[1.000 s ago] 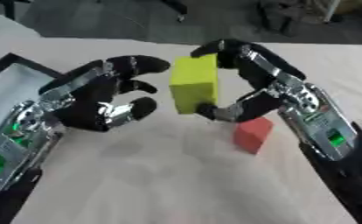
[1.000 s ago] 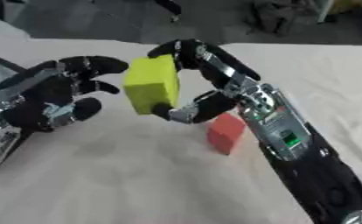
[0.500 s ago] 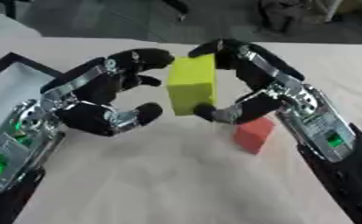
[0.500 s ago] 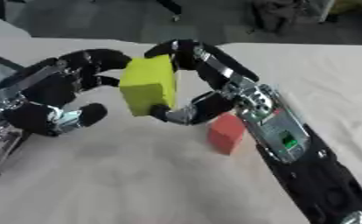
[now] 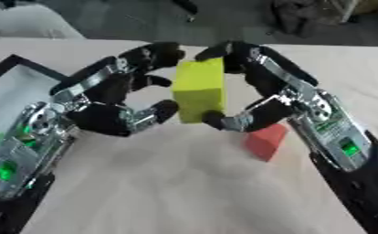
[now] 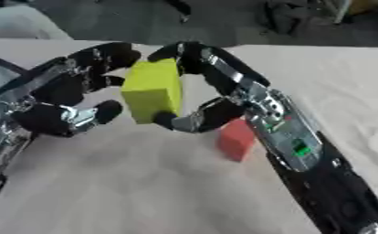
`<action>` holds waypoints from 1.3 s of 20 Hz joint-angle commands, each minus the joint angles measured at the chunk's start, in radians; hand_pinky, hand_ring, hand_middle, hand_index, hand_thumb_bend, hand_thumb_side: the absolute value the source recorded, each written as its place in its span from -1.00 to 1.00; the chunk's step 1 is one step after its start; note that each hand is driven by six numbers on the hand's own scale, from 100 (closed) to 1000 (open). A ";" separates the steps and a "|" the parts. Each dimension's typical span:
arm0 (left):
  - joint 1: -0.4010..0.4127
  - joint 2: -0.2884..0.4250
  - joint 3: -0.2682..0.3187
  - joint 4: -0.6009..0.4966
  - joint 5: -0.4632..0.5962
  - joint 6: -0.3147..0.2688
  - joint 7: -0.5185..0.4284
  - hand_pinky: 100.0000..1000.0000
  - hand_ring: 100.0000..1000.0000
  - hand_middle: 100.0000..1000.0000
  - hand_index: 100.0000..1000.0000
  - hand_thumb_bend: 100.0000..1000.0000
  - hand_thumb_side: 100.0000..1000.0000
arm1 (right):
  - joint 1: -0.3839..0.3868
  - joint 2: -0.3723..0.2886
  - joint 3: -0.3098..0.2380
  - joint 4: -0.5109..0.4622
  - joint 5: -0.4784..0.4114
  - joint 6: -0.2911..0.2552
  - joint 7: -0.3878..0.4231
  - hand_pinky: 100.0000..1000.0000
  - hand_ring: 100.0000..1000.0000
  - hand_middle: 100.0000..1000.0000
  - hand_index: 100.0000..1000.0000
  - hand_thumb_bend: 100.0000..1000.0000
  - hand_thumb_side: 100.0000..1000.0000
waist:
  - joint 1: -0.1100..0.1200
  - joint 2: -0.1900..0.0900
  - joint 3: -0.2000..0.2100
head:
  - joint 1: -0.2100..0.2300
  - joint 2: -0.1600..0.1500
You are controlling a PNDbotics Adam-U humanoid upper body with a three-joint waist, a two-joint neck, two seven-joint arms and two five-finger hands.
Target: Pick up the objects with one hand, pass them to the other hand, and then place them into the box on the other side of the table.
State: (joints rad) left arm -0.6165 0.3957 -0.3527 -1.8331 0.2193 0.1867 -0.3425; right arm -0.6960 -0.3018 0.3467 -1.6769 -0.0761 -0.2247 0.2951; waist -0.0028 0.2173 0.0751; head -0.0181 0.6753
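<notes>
Above the pale cloth-covered table [image 5: 184,183], a matte yellow block [image 5: 200,96] with flat faces and square edges hangs upright, pinched top and bottom by the right hand [image 5: 260,98]. At its 9 o'clock the left hand [image 5: 116,103] is open just short of the block's side without clearly gripping it, while a smaller red block [image 5: 264,140] lies on the cloth at 5 o'clock and a black-rimmed box [image 5: 13,64] sits far out at 9 o'clock.

Right hand [image 5: 260,98] pinches yellow block [image 5: 199,90] above the table [image 5: 168,183]. Left hand [image 5: 116,105], fingers curled, nears the block's left side, still open. Red block [image 5: 265,140] lies beneath the right hand.
</notes>
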 commanded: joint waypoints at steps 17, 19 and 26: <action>-0.026 -0.012 -0.029 0.006 0.002 0.016 -0.079 0.72 1.00 0.78 0.85 -0.32 -0.56 | -0.029 0.013 0.000 -0.031 -0.008 0.006 -0.010 0.05 -0.48 -0.46 0.25 -1.00 -1.00 | 0.015 0.000 -0.002 | 0.009 -0.002; -0.027 -0.013 -0.028 0.009 0.006 0.018 -0.079 0.65 1.00 0.69 0.79 -0.34 -0.62 | -0.030 0.015 0.002 -0.031 -0.007 0.007 -0.009 0.05 -0.48 -0.46 0.25 -1.00 -1.00 | 0.015 0.000 -0.002 | 0.009 -0.002; -0.033 -0.040 -0.020 0.037 0.054 0.110 0.111 0.01 0.46 0.00 0.37 -0.75 -0.75 | -0.028 0.021 0.006 -0.027 -0.004 0.010 0.001 0.05 -0.48 -0.46 0.25 -1.00 -1.00 | 0.013 -0.002 0.001 | 0.012 -0.003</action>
State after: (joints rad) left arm -0.6336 0.3542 -0.3796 -1.8002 0.2594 0.2760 -0.2747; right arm -0.7043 -0.2837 0.3536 -1.6847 -0.0825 -0.2146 0.2933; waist -0.0028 0.2179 0.0755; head -0.0098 0.6753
